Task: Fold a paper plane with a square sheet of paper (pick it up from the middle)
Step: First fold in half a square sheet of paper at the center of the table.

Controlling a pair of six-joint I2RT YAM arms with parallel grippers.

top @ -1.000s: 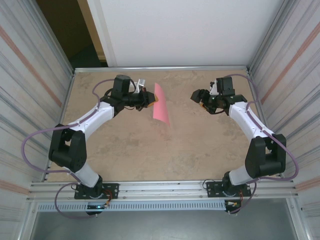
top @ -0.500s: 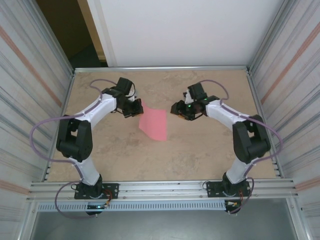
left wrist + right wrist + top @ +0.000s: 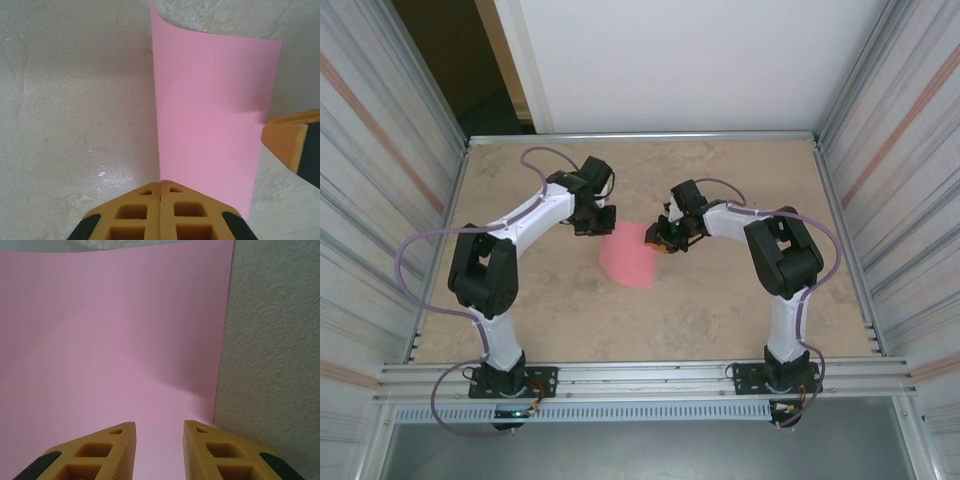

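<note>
Left jaws: pressed together with no gap, clamped on the near edge of the square sheet of paper [image 3: 210,120]. Right jaws: narrow gap, sheet running ahead of and below both tips, no pinch visible. One orange fingertip [image 3: 286,141] of the right jaws just beside the sheet's edge, ahead and to the right of the left jaws. Sheet between the two sets of jaws, far edge curling slightly off the mottled surface [image 3: 720,310]. Thin, feather-light, floppy; probably quick to crease or tear, prone to sag and to slip from a loose pinch. Best held at mid-edge, gently, without tugging apart. Flat and unfolded: no plane shape yet.
</note>
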